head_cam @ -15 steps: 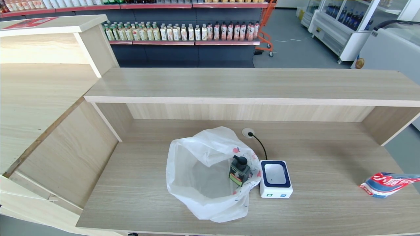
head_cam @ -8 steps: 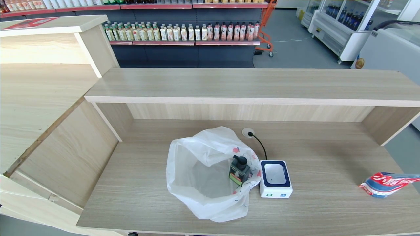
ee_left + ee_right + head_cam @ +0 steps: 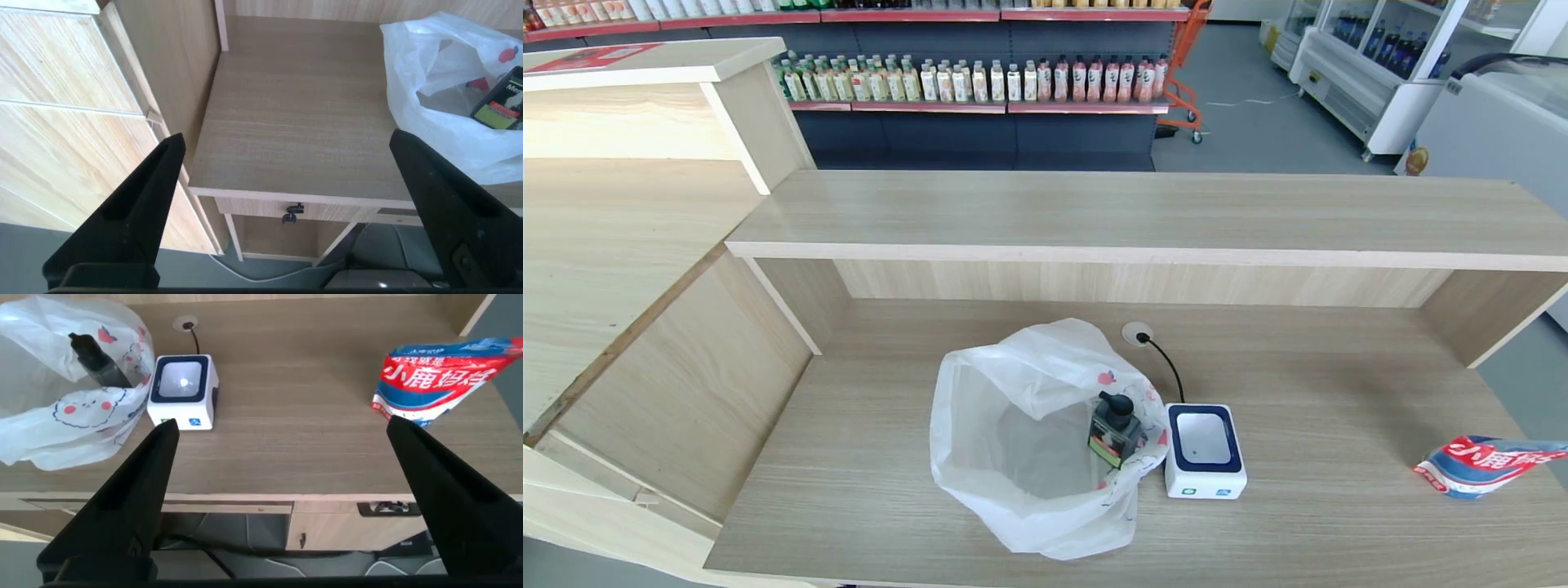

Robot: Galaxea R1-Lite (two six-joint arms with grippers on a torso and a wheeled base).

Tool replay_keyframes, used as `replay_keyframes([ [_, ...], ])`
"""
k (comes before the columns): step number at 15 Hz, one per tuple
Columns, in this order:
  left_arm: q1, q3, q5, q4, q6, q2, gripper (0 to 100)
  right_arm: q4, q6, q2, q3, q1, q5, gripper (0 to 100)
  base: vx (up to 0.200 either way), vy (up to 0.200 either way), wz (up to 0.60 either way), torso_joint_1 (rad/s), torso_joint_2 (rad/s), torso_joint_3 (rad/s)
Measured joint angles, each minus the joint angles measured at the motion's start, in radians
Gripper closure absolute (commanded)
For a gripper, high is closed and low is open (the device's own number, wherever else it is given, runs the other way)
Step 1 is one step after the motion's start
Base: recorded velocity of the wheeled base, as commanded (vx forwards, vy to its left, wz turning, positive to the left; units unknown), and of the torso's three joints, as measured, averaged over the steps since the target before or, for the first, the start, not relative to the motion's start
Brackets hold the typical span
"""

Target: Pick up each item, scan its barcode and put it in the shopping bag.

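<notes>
Pale wood-grain laminate forms the checkout counter (image 3: 1339, 392), a flat worktop boxed in by a raised shelf. At lower centre of the head view slumps the crinkled, translucent white shopping bag (image 3: 988, 425) with its mouth gaping, and a glossy red, white and blue snack packet (image 3: 1482, 465) lies at the right edge. Just beside the bag's right side sits the boxy white barcode scanner (image 3: 1205, 482) with a navy-rimmed window, a squat dark pump bottle (image 3: 1114, 433) sits inside the bag, and the left gripper (image 3: 288, 140) and right gripper (image 3: 282, 426) each hold dark tapered fingers spread wide.
</notes>
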Motion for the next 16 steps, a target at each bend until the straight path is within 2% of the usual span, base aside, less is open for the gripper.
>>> replay_keyframes([
  [5, 0.0, 0.0, 0.001, 0.0, -0.002, 0.0, 0, 0.001, 0.001, 0.0, 0.0, 0.001, 0.0, 0, 0.0, -0.2, 0.0, 0.0, 0.0, 0.003],
  [7, 0.0, 0.0, 0.001, 0.0, -0.001, 0.0, 0, 0.001, 0.001, 0.0, 0.0, 0.001, 0.0, 0, -0.2, -0.2, 0.0, 0.005, 0.0, -0.002],
  [10, 0.001, 0.0, -0.001, 0.0, 0.004, 0.0, 0, 0.001, 0.001, 0.0, 0.0, 0.003, 0.0, 0, 0.0, 0.0, 0.0, 0.0, 0.0, 0.0],
  [16, 0.0, 0.0, 0.0, 0.0, 0.003, 0.0, 0, 0.001, 0.001, 0.0, 0.0, 0.0, 0.0, 0, -0.2, 0.0, 0.0, 0.003, 0.0, -0.002],
])
